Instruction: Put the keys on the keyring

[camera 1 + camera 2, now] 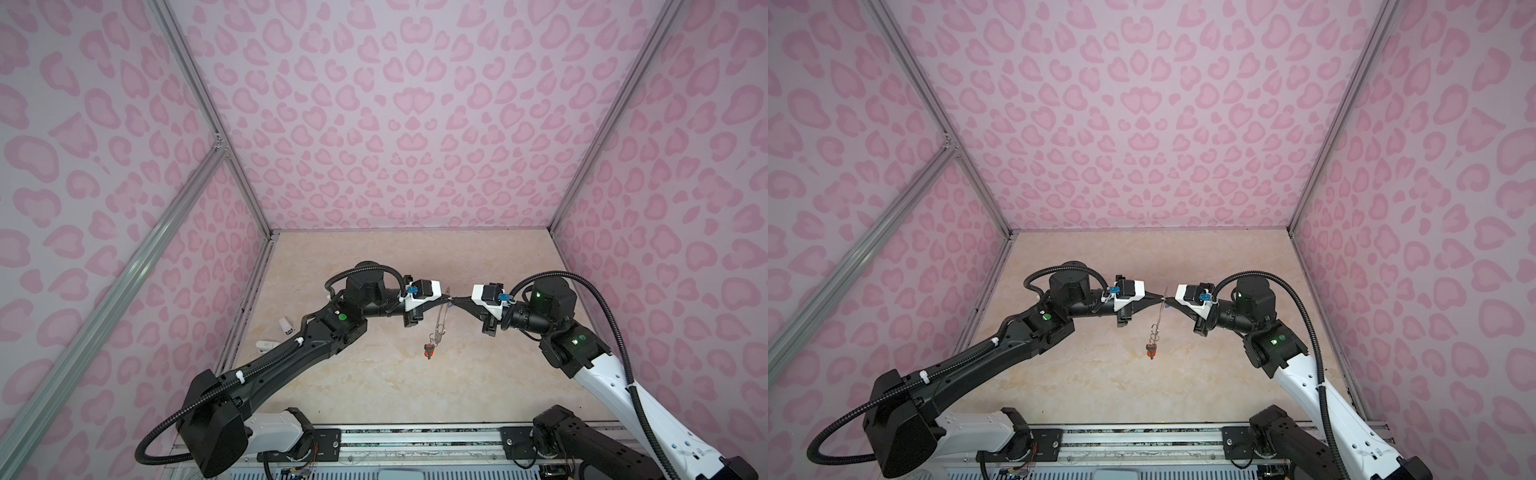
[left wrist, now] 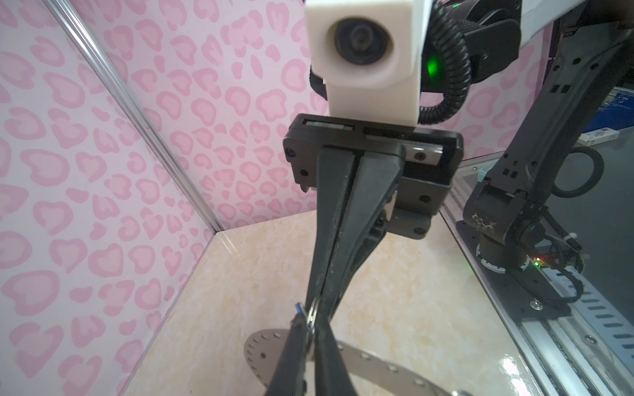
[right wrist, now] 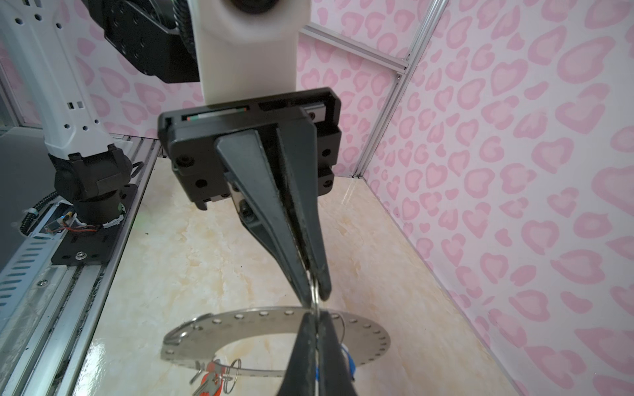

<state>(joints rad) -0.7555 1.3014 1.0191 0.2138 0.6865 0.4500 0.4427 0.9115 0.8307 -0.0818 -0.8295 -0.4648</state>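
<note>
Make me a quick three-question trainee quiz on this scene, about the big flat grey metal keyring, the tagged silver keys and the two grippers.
1. True or false: the silver key with the orange-red plastic tag already hangs from the large flat grey metal keyring.
2. Pick one: the keyring is A) lying flat, B) held up in the air, C) out of view.
3. Short answer: is the right gripper open or shut, and on what?
Key: 1 true; 2 B; 3 shut, on the small silver split ring at the keyring's rim, which the left gripper is letting go of.
</note>
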